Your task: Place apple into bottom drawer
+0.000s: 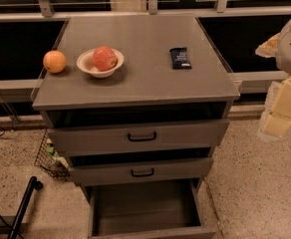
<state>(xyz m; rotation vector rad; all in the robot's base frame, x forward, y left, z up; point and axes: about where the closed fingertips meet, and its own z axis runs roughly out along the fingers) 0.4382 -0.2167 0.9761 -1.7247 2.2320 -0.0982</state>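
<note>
Cabinet: a grey cabinet point(135, 59) with three drawers stands on a speckled floor in front of dark windows; its flat top serves as the worktop.
Apple: a red-pink apple point(104, 58) with yellowish patches sits in a shallow white bowl point(90, 68) on the left half of the worktop.
Orange: a smooth orange point(54, 61) rests at the worktop's left edge, just beside the bowl and not touching it.
Packet: a small dark snack packet point(180, 58) lies flat towards the right of the worktop, well apart from the bowl.
Upper drawers: the top drawer point(140, 136) and the middle drawer point(141, 172), each with a black handle, stand slightly pulled out.
Bottom drawer: the bottom drawer point(98, 208) is pulled far out towards the viewer, and its plain grey walls and floor are in sight.
Tool: the tool point(280, 111), pale and yellowish, hangs at the right edge of the view, off the cabinet's right side and well above the level of the worktop. It is released; it holds nothing that can be seen.
Apple and tool: the apple lies well apart from the tool, far to its left and lower, with the packet between them.
Floor, left: a wire basket point(50, 159) sits against the cabinet's left side.
</note>
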